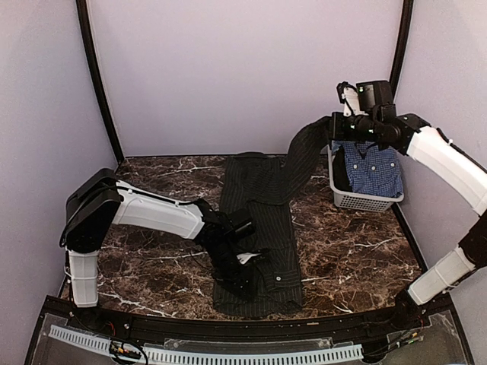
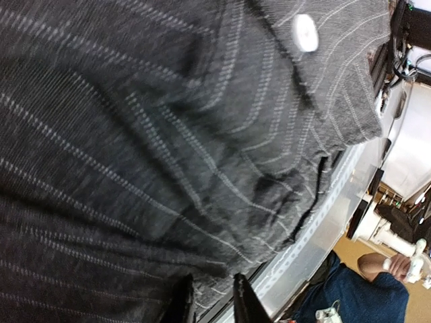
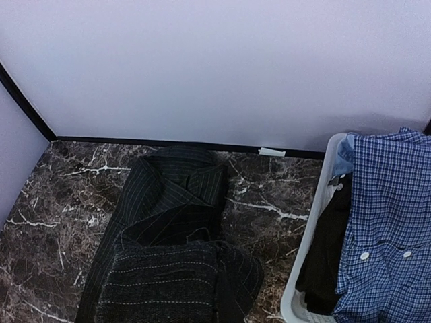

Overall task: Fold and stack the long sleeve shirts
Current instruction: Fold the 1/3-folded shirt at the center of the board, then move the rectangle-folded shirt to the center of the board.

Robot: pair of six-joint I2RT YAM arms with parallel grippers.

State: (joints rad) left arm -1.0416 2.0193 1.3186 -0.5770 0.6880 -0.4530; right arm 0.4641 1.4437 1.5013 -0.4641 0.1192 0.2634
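Beside the basket (image 1: 365, 200), the right gripper (image 1: 335, 129) is clamping the black shirt (image 1: 262, 220) by its sleeve, best laid flat across the body; whether the left gripper (image 1: 245, 285) is gripping, I cannot tell.

2 arms (image 1: 160, 215), white shells, black joints, green lights on right wrist

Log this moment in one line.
left claw: at near hem of black pinstriped cloth shirt | right claw: shut, holding sleeve up | blue-checked cloth shirt: in white slatted plastic basket
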